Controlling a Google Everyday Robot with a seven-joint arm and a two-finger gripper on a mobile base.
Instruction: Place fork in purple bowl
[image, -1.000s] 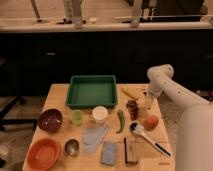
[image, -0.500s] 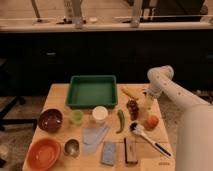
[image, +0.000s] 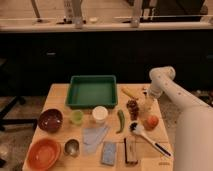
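The purple bowl (image: 50, 120) sits at the table's left edge, deep and dark maroon. My gripper (image: 147, 103) hangs low over the right side of the table, between the dark grapes (image: 132, 108) and the table's right edge, far from the bowl. The arm (image: 172, 95) reaches in from the right and bends down to it. I cannot make out the fork; the spot under the gripper is hidden.
A green tray (image: 92, 91) stands at the back middle. An orange bowl (image: 44, 152) and a metal cup (image: 72, 147) are at the front left. A white cup (image: 100, 114), a green cup (image: 76, 116), a green pepper (image: 120, 120), an orange fruit (image: 151, 121) and a white-headed utensil (image: 145, 135) lie between.
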